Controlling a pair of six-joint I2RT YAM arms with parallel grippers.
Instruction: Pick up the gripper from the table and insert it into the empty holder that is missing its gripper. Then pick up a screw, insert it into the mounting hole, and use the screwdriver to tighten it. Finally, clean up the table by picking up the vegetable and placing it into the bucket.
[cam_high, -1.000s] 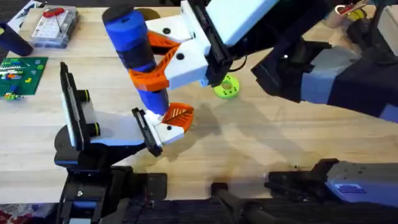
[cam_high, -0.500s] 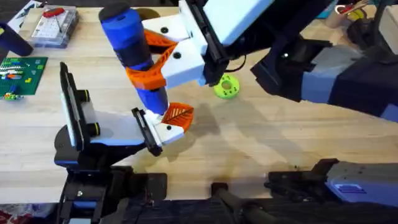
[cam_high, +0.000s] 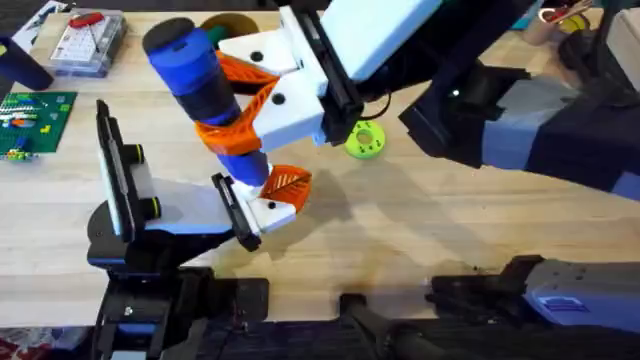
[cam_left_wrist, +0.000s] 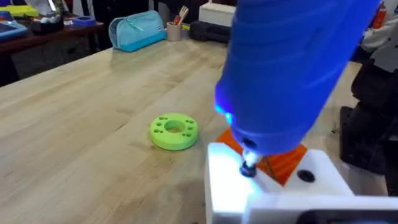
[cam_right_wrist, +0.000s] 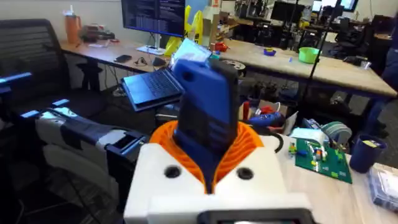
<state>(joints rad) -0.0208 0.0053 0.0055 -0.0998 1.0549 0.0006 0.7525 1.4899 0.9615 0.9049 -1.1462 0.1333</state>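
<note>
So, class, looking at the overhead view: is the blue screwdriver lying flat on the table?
No. The screwdriver is held up off the table between the right gripper's orange fingers, its tip pointing down at the small gripper.

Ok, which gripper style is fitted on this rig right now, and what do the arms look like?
White blocky gripper with orange ribbed fingers and dark screw holes. The raised arm is black with grey-blue panels, white at the wrist, with a thin black cable beside it.

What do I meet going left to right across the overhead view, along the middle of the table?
Green toy-brick baseplate → upright black holder → blue screwdriver → lime-green disc.
</note>
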